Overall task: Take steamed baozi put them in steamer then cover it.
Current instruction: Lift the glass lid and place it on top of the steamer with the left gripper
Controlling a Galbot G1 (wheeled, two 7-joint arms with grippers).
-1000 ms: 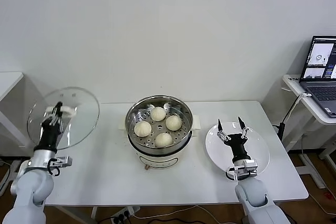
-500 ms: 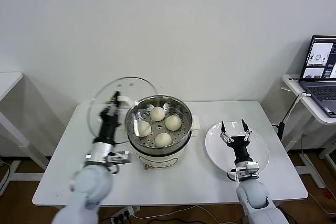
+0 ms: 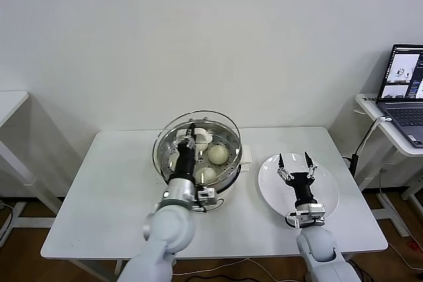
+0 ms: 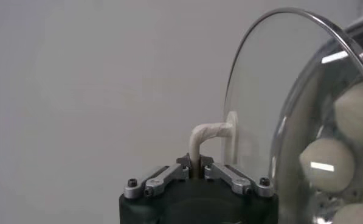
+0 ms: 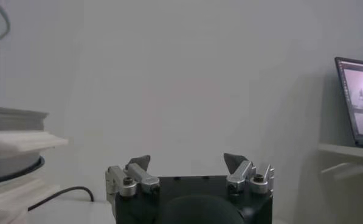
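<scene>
Holding the lid [image 3: 197, 138] over the steamer [image 3: 198, 163], my left gripper [image 3: 190, 138] is pinched on the lid's cream handle [image 3: 198, 138], as the head view shows. The lid hangs tilted, just ahead of my left wrist and directly above the pot, not yet seated on its rim, I judge; the tilt comes from gripping the handle from one side. Beneath the glass lie the buns [image 3: 218, 154], resting on the holed tray, so loading looks complete and only covering remains. My right gripper [image 3: 295, 161] stands idle with fingers spread, upright over the white plate [image 3: 325, 196], well clear of the pot so it cannot foul the lid. Both pot and plate sit on the white table [image 3: 106, 189].

Left wrist view: my left gripper's fingers are pressed together on the bent stem of the handle [image 4: 207, 134]. The glass dome [image 4: 272, 109] rises just beyond them, edge-on, with buns [image 4: 327, 164] visible through it on the far side.

Right wrist view: my right gripper [image 5: 188, 163] shows spread fingers holding nothing. The steamer's metal wall and white side grip [image 5: 17, 146] lie off to one side, apart from the fingers.
</scene>
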